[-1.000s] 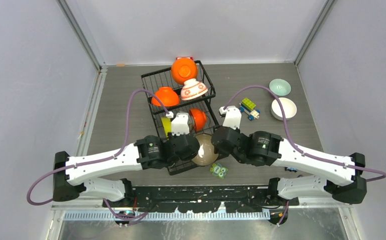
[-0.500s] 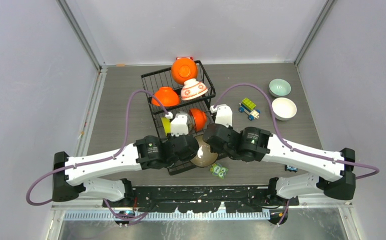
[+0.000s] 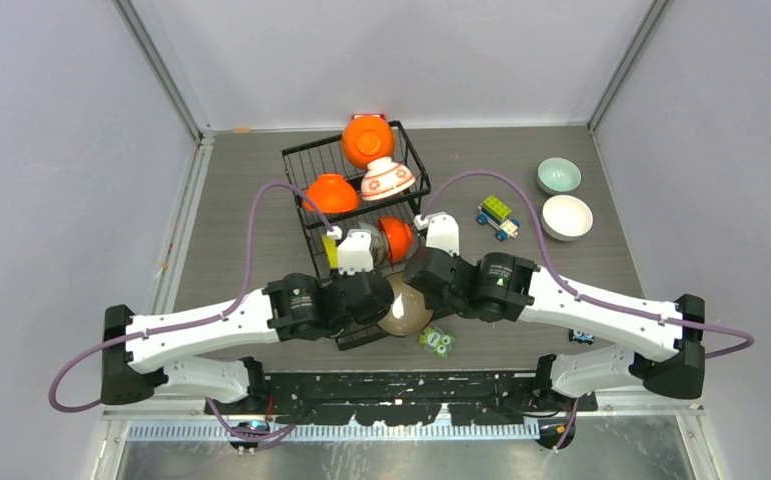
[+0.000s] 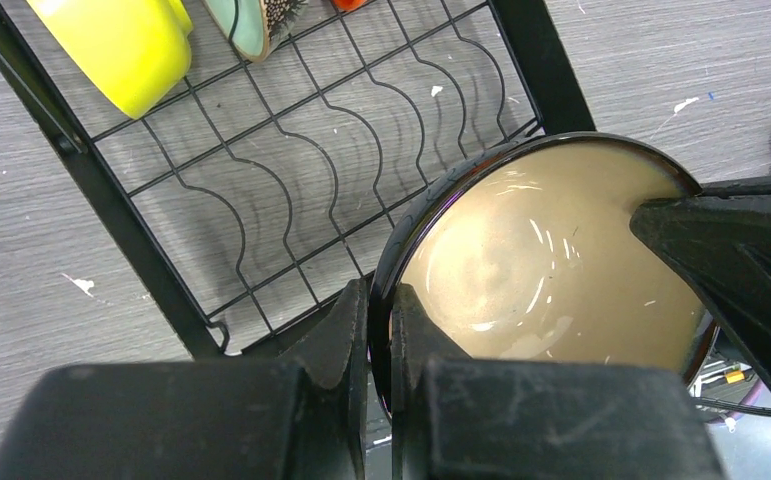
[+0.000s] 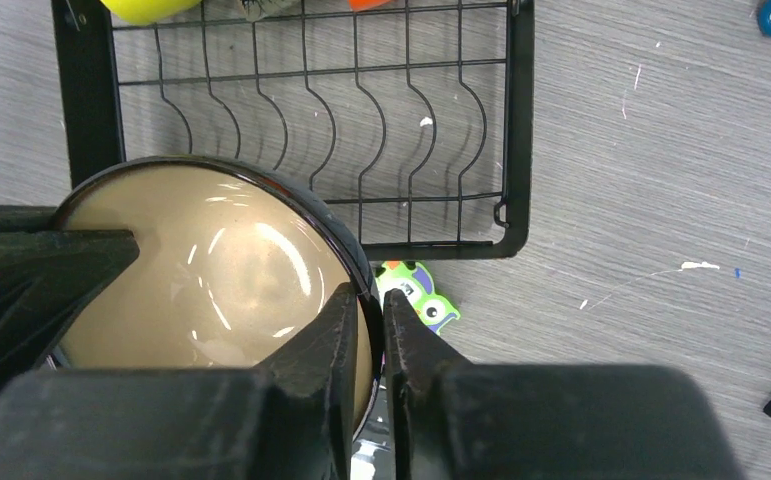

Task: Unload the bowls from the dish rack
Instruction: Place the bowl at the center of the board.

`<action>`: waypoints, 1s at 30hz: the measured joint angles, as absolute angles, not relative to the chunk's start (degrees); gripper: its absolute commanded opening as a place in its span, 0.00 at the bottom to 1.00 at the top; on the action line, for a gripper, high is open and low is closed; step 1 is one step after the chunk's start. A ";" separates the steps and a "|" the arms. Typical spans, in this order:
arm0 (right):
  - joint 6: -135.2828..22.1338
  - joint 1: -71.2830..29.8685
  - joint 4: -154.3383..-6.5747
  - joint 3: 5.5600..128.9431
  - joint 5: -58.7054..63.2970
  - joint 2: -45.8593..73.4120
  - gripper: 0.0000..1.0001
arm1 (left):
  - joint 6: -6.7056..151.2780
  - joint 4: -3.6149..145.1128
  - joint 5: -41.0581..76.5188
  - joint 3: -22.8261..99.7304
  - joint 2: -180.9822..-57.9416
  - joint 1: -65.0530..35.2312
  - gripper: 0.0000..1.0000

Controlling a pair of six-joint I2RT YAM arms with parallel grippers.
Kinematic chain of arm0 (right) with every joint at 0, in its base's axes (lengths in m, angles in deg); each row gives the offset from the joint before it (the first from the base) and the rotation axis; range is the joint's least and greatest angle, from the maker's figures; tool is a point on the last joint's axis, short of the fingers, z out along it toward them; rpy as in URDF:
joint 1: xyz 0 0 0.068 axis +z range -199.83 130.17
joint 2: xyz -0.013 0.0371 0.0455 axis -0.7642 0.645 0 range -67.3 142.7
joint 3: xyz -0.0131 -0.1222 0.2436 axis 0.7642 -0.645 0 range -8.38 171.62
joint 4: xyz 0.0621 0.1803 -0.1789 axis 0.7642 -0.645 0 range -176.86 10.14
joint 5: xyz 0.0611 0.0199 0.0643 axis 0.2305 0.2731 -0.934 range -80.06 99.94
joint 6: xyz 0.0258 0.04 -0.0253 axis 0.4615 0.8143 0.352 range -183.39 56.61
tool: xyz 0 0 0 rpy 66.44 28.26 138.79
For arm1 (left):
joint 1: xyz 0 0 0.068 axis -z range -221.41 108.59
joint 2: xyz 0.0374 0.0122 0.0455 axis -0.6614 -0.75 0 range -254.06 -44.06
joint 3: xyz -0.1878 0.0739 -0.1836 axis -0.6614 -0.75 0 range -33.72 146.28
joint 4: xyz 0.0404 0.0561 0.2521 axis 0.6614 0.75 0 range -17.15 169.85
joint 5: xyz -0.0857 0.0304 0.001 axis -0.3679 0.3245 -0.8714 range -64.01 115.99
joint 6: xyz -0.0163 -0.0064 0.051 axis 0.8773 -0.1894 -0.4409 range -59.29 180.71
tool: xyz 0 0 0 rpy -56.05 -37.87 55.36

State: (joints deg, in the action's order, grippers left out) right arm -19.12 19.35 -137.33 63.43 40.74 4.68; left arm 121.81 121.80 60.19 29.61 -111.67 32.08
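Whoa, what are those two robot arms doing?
Both arms are pinching the same brown bowl at the near end of the dish rack. The left end effector grips one side of its rim, and the right end effector grips the opposite side. Orange bowls, a flowery bowl and a yellow-green bowl sit in the rack, not unloaded yet. A mint bowl and a white bowl sit on the table to the right.

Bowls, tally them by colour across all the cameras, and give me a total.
orange bowls: 3
white floral bowl: 1
lime bowl: 1
teal bowl: 1
dark brown bowl: 1
pale mint bowl: 1
plain white bowl: 1
Total: 9
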 measured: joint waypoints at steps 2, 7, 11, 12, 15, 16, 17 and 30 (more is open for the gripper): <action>-19.69 19.35 -137.42 63.43 40.39 4.88 0.03 | 121.72 121.95 60.12 29.48 -111.63 32.08 0.00; -20.98 19.51 -138.38 63.56 39.00 5.10 0.01 | 121.41 121.87 59.79 28.83 -111.19 32.08 0.40; -20.71 19.40 -140.66 64.00 39.83 5.10 0.01 | 122.07 119.70 60.06 28.63 -109.33 32.08 0.98; -20.69 19.35 -141.62 64.19 40.24 5.07 0.01 | 122.18 119.33 60.12 28.63 -108.63 32.08 0.99; -20.67 19.16 -144.57 65.00 41.62 4.94 0.01 | 123.05 118.89 60.43 28.63 -106.95 32.06 1.00; -20.67 19.16 -145.77 65.55 42.08 4.83 0.01 | 123.12 118.92 60.45 28.61 -106.42 32.06 1.00; -20.58 19.16 -146.89 66.07 42.54 4.57 0.01 | 123.12 118.87 60.43 28.54 -105.79 32.08 1.00; -28.08 -8.49 -156.31 76.85 45.99 -4.65 0.01 | 122.07 119.55 63.05 18.36 -86.80 32.08 1.00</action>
State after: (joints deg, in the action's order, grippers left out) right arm -28.08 -8.49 -156.31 76.85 45.99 -4.65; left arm 122.07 119.55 63.05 18.36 -86.80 32.08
